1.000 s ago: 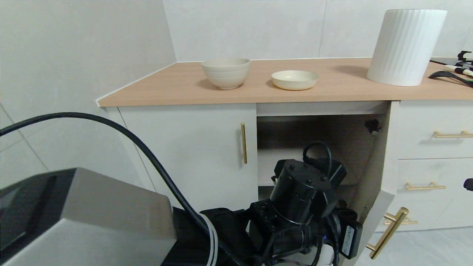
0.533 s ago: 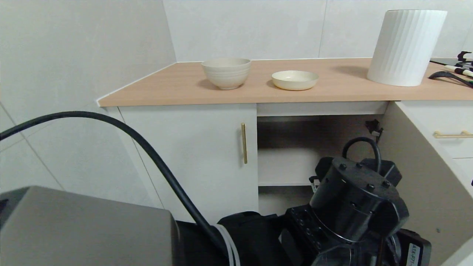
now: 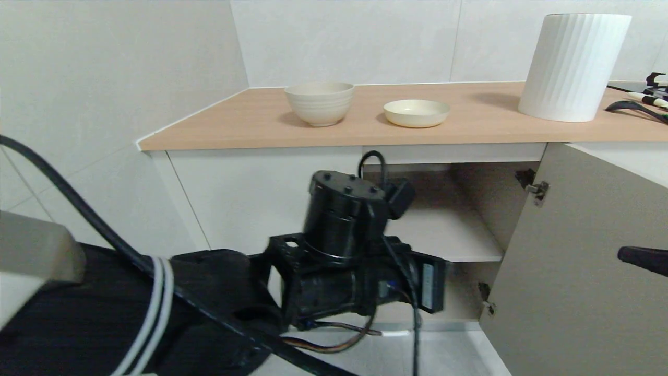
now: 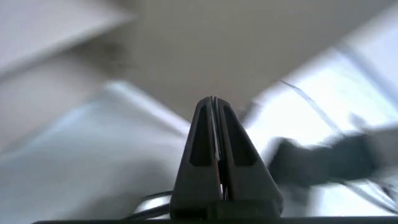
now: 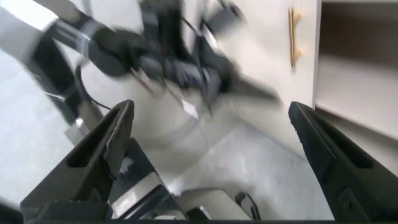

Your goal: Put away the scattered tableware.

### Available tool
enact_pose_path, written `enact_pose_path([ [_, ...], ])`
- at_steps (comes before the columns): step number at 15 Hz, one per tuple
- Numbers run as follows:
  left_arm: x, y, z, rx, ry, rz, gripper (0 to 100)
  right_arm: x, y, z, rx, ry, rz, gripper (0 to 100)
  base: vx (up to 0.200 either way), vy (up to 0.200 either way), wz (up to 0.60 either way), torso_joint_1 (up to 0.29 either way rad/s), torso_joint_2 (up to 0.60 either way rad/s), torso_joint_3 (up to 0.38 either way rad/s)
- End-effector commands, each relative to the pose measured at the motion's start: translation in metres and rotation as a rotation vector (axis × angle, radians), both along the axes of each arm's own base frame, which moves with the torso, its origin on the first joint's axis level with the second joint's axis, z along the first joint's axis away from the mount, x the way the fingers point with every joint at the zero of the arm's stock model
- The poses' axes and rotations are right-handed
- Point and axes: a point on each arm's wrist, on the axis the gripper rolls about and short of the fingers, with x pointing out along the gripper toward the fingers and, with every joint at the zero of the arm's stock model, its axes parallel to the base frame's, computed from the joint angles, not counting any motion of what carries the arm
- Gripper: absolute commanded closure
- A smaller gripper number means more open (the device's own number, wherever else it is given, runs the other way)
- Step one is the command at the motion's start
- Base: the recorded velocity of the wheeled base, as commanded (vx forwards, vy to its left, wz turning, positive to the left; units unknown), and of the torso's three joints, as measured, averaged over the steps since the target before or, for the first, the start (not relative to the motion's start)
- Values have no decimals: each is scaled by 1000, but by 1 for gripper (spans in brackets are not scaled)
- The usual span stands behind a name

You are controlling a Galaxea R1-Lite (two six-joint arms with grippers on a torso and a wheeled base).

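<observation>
While the bowl (image 3: 319,103) and the shallow dish (image 3: 416,113) stand on the table (image 3: 235,130), side by side but apart, with the bowl at the left, nothing is held by either arm. The jaws of the left arm are pressed together on nothing. The jaws of the right arm are spread wide and are also empty.

The left arm (image 3: 344,245) is found low, in front of the cupboard, below the front edge of the table and roughly under the gap between bowl and dish. Both pieces therefore lie above its jaws and further back, and it is judged to be the nearer arm for either of them. The jaws of the right arm seem to be low at the right, in front of the open door (image 3: 569,271).

Neither piece has a long axis. Both are round and open upward, so the rim is probably to be taken from above, once the jaws are raised over the table edge and opened.

The table is a smooth wooden top, closed by tiled walls behind and at the left, near the bowl. A ribbed white container (image 3: 574,65) stands well apart at the right. Under the table a pale shelf (image 3: 443,235) is seen inside the cupboard, and it is judged to be the likely place for the tableware.
</observation>
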Motion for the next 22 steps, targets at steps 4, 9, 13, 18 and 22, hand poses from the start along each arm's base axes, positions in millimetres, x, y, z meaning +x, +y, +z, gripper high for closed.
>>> enact_pose_path([
  [4,7,97,16,39,-76,194,0,70,45,-3,-110,132,-47,0,0,0,0,0,0,0],
  [9,-5,156,14,167,-215,276,0,105,72,3,-177,60,-19,0,0,0,0,0,0,0],
  [13,-9,168,38,179,-312,355,0,121,82,-6,-257,112,-163,0,0,0,0,0,0,0],
  [18,-15,172,58,147,-274,374,0,117,91,-3,-276,89,-236,0,0,0,0,0,0,0],
  [22,-14,175,60,146,-276,387,0,114,92,-2,-270,85,-225,0,50,0,0,1,-1,1],
])
